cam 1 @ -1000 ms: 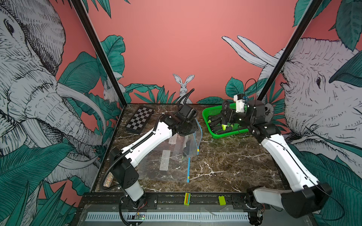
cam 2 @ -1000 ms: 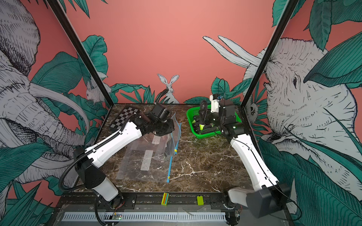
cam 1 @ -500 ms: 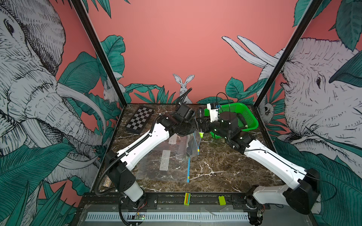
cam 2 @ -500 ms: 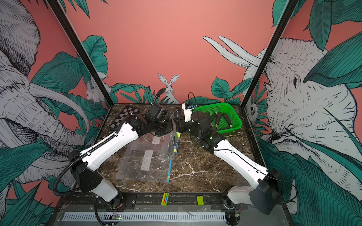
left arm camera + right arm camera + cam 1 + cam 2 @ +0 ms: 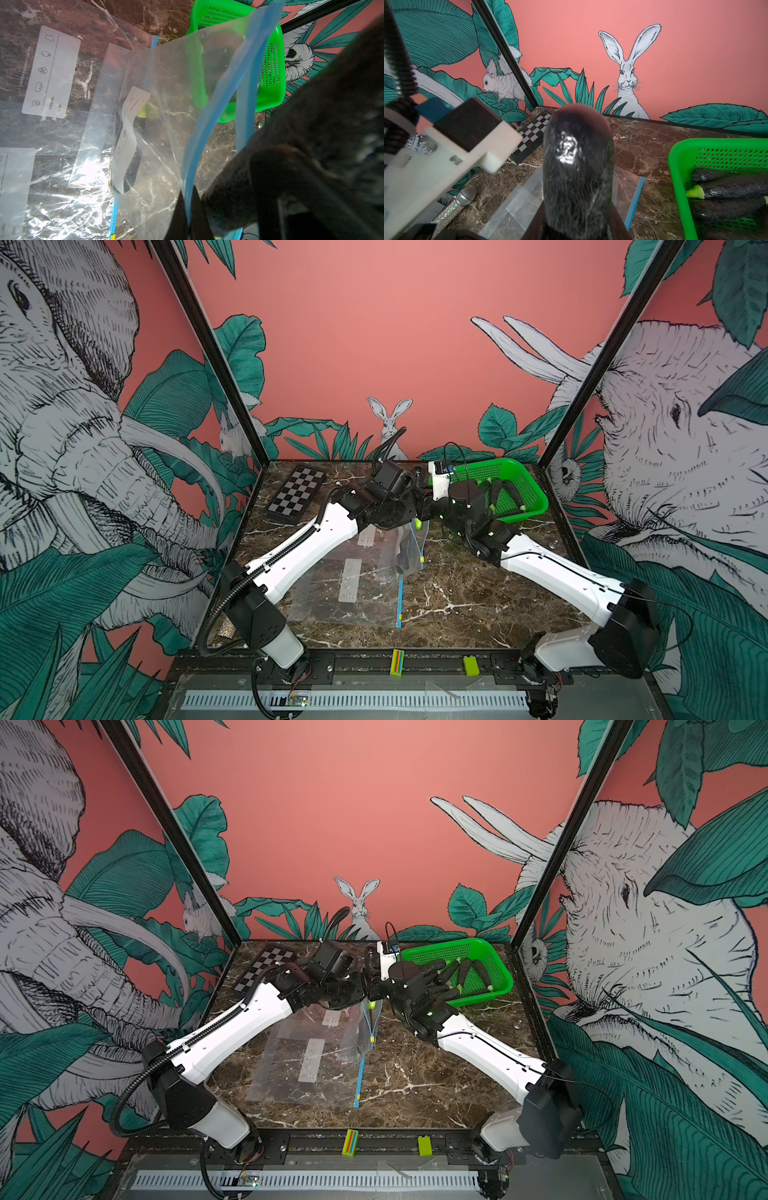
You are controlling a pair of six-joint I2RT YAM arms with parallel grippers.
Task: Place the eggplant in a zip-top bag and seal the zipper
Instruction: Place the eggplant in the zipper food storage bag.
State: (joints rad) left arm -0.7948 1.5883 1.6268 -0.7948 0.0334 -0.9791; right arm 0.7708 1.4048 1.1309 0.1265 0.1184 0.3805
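Eggplant (image 5: 577,166) sits clamped in the right gripper (image 5: 578,226) beside the zip-top bag (image 5: 176,83), whose raised far blue zipper edge (image 5: 207,120) the left gripper (image 5: 188,199) pinches.

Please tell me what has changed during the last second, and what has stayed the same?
The right gripper, shut on the eggplant, swung from over the green basket leftward to the lifted mouth of the zip-top bag. Nothing was let go. The left gripper kept the bag's lip pinched and raised; the flat bag below stayed put.

Blurred eggplant (image 5: 577,166), lower end past the frame edge.
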